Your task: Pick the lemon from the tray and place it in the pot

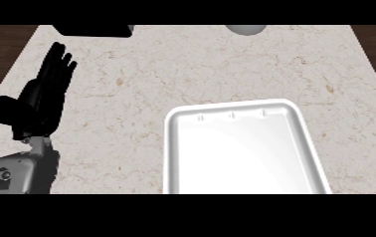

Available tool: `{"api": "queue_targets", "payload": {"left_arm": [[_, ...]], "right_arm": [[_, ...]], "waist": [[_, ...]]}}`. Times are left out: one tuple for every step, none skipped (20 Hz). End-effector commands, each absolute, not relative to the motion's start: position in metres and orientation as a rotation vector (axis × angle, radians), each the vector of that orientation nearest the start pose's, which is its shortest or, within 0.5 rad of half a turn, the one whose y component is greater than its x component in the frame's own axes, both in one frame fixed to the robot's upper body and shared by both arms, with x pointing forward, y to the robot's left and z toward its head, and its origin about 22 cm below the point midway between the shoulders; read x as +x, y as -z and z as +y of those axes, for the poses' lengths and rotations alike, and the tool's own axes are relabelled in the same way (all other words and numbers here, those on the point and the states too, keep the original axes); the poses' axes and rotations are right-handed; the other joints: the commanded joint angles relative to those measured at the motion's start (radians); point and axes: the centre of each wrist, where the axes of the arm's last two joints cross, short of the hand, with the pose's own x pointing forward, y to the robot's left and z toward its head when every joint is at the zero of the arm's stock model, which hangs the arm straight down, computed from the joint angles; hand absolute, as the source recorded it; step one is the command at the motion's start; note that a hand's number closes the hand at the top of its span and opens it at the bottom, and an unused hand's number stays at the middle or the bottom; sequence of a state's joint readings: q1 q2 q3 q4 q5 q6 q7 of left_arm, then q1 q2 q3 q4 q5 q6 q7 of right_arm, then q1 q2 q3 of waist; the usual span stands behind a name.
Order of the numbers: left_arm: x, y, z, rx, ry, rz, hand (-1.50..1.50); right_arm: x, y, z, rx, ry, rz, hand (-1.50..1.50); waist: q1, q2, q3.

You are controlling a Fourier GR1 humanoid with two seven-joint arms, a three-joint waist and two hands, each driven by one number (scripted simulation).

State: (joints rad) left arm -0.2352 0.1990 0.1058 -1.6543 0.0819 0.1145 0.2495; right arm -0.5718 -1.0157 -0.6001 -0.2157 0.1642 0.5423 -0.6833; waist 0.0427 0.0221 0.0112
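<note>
Here, at the far left of the frame, the left hand (46, 99) rests above the pale marbled counter (140, 76), released, its fingers straight and pointing up, holding nothing. At the upper left edge sits a dark object (94, 30), cut off by the frame. In the lower right lies the white tray (169, 156), well apart from that hand, and its bed shows bare white: no lemon can be seen on it, nor anywhere else on the counter. At the top edge, right of centre, a grey rounded object (246, 29) pokes in. Which of those 2 cut-off shapes is the pot, I cannot tell. The right hand does not show at all.

The likely trouble from here is one of knowledge: with the lemon out of sight and the pot unidentified, a placement could be aimed at the wrong shape. A reach across from the left could also nudge the light-looking tray.

The count: 1 hand in view, 1 tray, 0 lemons, 1 dark object, 1 grey object.
</note>
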Motion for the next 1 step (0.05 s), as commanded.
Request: {"api": "queue_targets", "payload": {"left_arm": [[0.2912,-0.0907,0.2726,0.159,-0.035,-1.64,0.0]], "right_arm": [[0.2303,-0.1221,-0.601,-0.364,-0.119,-1.762,-1.5]], "waist": [[0.005,0.007,0.001]]}}
